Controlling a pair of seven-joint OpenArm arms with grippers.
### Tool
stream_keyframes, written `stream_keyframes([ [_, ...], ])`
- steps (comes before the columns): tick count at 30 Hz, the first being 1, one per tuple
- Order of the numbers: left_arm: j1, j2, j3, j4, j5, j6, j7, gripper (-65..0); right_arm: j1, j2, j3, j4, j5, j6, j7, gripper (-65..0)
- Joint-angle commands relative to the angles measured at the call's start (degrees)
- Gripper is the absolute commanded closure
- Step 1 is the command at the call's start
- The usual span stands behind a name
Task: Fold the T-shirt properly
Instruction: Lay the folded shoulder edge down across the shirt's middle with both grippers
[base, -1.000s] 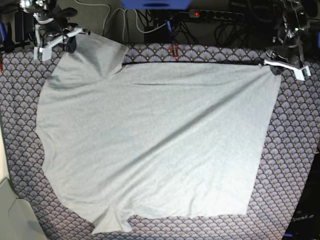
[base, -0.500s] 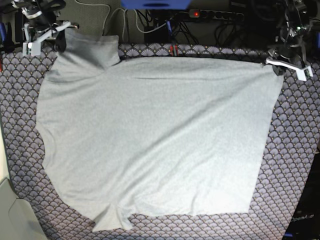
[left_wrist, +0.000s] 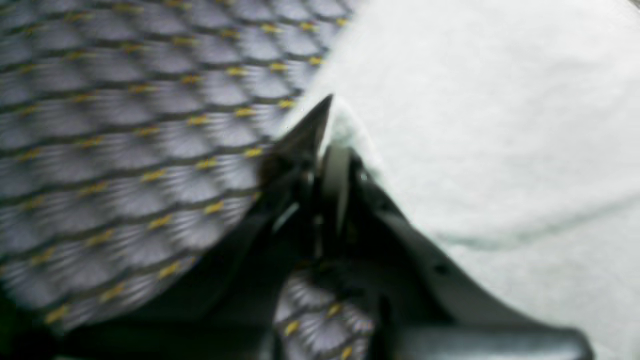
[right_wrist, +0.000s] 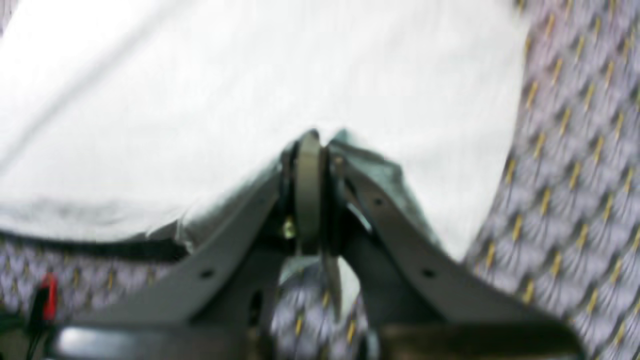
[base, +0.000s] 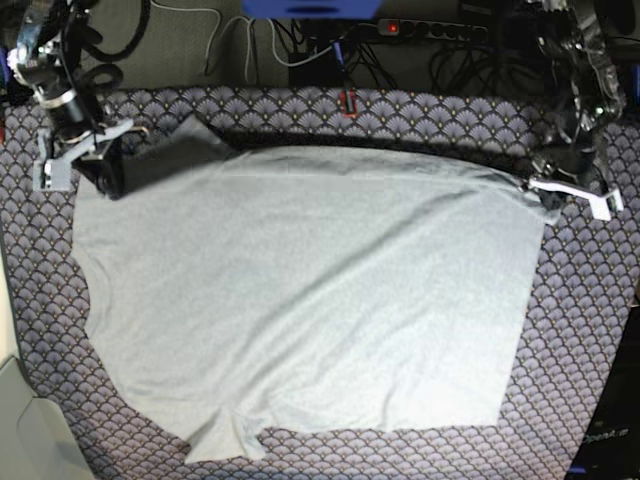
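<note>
The light grey T-shirt (base: 300, 300) lies spread over the fan-patterned tablecloth (base: 585, 330), with a small sleeve flap at its near edge. On the left of the base view, my right gripper (base: 105, 172) is shut on the shirt's far-left part, which hangs darkly bunched from it. On the right side, my left gripper (base: 548, 195) is shut on the far-right corner. In the right wrist view the right gripper (right_wrist: 312, 142) pinches a fold of the shirt (right_wrist: 250, 75). The left wrist view shows the left gripper (left_wrist: 325, 125) nipping the shirt's (left_wrist: 500, 125) edge.
A power strip (base: 430, 30) and tangled cables lie behind the table's far edge. A small red object (base: 348, 102) sits at the far edge. A grey box corner (base: 25, 430) stands at the front left. Patterned cloth shows around the shirt on every side.
Both grippers have come toward the front, bringing the shirt's far edge with them. The right gripper's end also shifted and its raised fabric dropped.
</note>
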Motion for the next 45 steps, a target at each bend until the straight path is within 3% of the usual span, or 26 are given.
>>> stream_keyframes([
  [1,-1.64,-0.76,-0.35,-0.28,-0.18,-0.25,-0.08,-0.6,1.71,0.46,0.31,0.72,0.27,0.34,-0.04,0.0],
  [6,-8.41,-0.84,-0.08,-5.99,-0.01,-0.25,1.24,-0.6,11.47,0.20,0.22,-0.51,-8.44,0.25,-6.28,0.0],
  [9,-12.72,-1.55,0.09,-8.89,3.42,-0.34,1.24,-0.6,18.77,0.20,0.04,-3.41,-13.36,0.25,-9.10,0.0],
  [16,-22.48,-1.90,2.64,-14.87,11.77,-0.43,0.88,-0.6,30.72,0.46,-0.22,-14.48,-21.10,0.61,-10.42,0.0],
  [20,-28.02,-1.90,5.37,-19.80,15.55,-0.43,0.71,-0.6,35.91,0.73,-0.31,-22.31,-21.62,0.61,-10.24,0.0],
  [25,-32.15,-1.90,8.44,-22.96,17.75,-0.43,0.01,-0.6,40.66,4.86,-4.44,-30.13,-21.62,0.61,-10.06,0.0],
  [32,-32.85,-1.90,11.70,-26.21,20.04,-0.43,-5.36,-0.6,44.61,9.25,-10.77,-38.57,-21.62,0.34,-2.50,0.0],
  [45,-33.64,-1.90,12.05,-27.80,20.56,-0.43,-7.82,-0.9,52.00,9.34,-12.62,-46.75,-21.71,0.34,-2.33,0.0],
])
